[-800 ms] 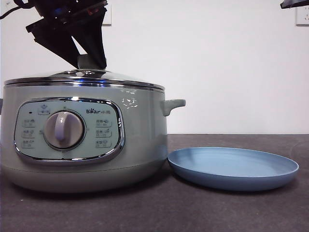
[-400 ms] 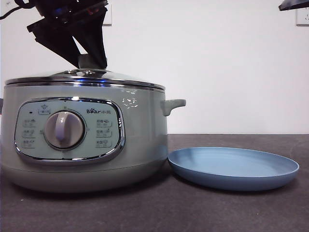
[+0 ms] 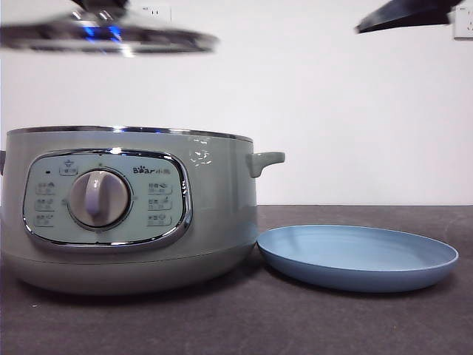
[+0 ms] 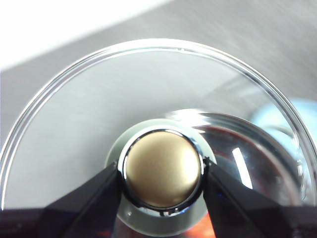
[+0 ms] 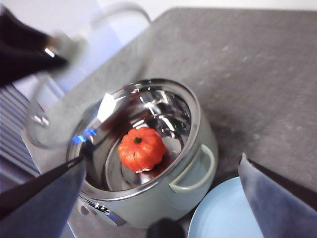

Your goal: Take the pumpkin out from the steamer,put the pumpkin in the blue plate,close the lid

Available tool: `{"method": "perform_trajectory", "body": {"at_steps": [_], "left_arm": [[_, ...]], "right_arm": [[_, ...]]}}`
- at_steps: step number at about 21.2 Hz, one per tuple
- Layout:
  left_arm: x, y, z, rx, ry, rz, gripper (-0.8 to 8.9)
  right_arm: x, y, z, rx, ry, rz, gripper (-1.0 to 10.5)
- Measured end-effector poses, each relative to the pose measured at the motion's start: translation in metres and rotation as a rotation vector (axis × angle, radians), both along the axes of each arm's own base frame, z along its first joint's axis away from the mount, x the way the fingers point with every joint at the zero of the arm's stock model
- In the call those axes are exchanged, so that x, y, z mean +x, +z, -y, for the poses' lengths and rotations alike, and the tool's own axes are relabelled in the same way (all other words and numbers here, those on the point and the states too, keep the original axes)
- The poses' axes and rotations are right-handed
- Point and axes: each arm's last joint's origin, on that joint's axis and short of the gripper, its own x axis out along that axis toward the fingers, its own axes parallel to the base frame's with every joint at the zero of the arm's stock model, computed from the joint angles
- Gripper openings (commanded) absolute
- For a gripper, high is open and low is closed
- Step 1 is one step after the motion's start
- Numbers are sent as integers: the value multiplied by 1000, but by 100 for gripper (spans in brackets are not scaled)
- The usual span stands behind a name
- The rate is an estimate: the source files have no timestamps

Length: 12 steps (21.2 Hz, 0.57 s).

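The pale green steamer [image 3: 126, 211] stands uncovered on the left of the table. The glass lid [image 3: 107, 37] hangs blurred well above it. My left gripper [image 4: 161, 170] is shut on the lid's knob [image 4: 163, 166], one jaw on each side. The orange pumpkin [image 5: 141, 148] sits on the bottom inside the steamer [image 5: 198, 163]. The blue plate [image 3: 357, 255] lies empty just right of the pot. My right gripper [image 5: 161, 162] is open, high above the pot and plate, and holds nothing; its dark tip [image 3: 410, 15] shows at the top right.
A small side handle [image 3: 264, 160] juts from the steamer toward the plate. A white wall with outlets stands behind the dark grey table [image 3: 355, 325].
The lid has risen off the steamer with the left gripper, from resting on the rim to well above it. The right arm's tip has come further into view at the top right.
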Motion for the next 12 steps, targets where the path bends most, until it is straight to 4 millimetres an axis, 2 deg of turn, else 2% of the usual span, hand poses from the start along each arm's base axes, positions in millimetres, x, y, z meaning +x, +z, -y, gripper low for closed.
{"method": "perform_trajectory", "body": {"at_steps": [2,6,7,9,12], "left_arm": [[-12,8,-9,17,52,35,-8],[-38,20,-26,33,124,93,-8],[-48,25,-33,31,149,121,-8],[-68,33,-47,37,220,177,-8],[-91,38,-64,79,342,230,-9]], "right_arm": [[9,1,-17,-42,26,-27,638],[24,2,-52,-122,101,-69,640],[28,3,-66,-149,129,-75,646],[36,8,-95,-202,169,-84,733],[44,17,-134,-311,194,-96,733]]}}
